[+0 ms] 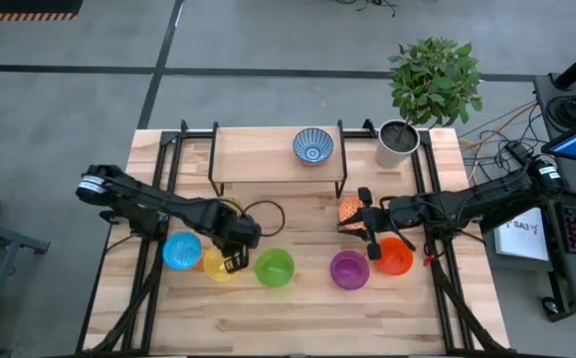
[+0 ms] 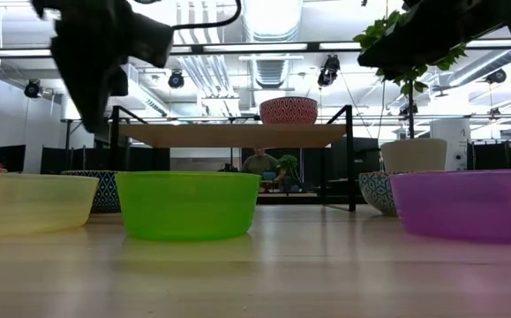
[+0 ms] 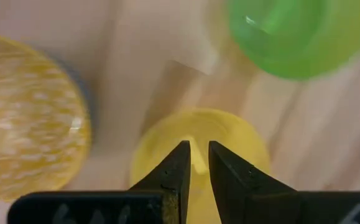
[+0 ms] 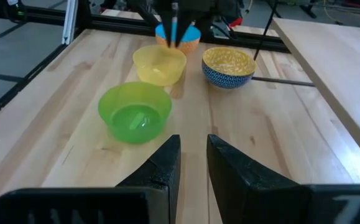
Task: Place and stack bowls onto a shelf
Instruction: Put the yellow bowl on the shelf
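Left gripper (image 1: pixel 236 261) hangs right over the smooth translucent yellow bowl (image 1: pixel 220 266), fingers (image 3: pixel 178 167) pinched to a thin slit with nothing between them. Glossy green bowl (image 1: pixel 275 268) sits just beside it, light blue one (image 1: pixel 182 251) on the other side, gold-speckled bowl (image 3: pixel 27 118) close behind. Right gripper (image 1: pixel 371 245) is also nearly closed and empty, between the purple (image 1: pixel 349 269) and orange-red (image 1: pixel 397 257) bowls. A patterned blue-and-white bowl (image 1: pixel 313 145) sits on the pale wooden shelf (image 1: pixel 258 149)
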